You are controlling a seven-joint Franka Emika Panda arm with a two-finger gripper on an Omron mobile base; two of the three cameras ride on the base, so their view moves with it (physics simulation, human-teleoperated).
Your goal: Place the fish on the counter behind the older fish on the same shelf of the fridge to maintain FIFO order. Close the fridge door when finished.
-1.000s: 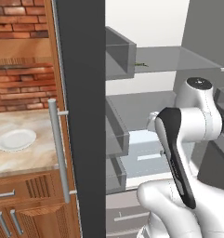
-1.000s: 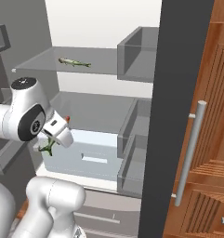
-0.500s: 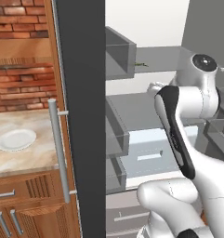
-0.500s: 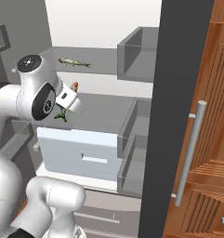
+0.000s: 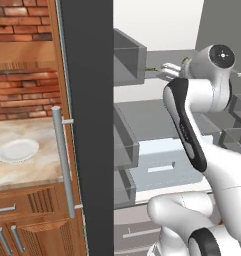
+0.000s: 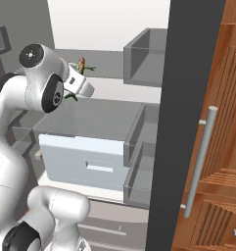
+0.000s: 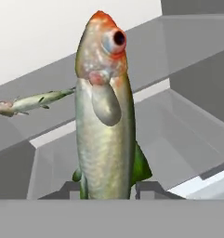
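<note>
Your fingers (image 7: 148, 188) are drawn in narrow and clamped on the fish (image 7: 106, 116), one dark tip on each side of its lower body in the hand view. The fish stands up out of the gripper (image 7: 108, 189) with its reddish head and dark eye at the far end and a green fin showing low on one side. In the right base view you see the gripper (image 6: 81, 73) raised at the height of the upper grey shelf (image 6: 112, 71) inside the open fridge (image 5: 87, 125), with the fish's (image 6: 82, 63) reddish end poking above the hand.

The older fish (image 7: 32, 103) lies flat on that shelf (image 7: 39, 88), beyond the held fish and off to one side in the hand view; the two are apart, not touching.

Below the shelf sits a pale drawer (image 6: 85, 159). The fridge door (image 6: 180, 98) stands open. On the beige counter (image 5: 27, 175), left of the fridge, rests a white plate (image 5: 18, 150).
</note>
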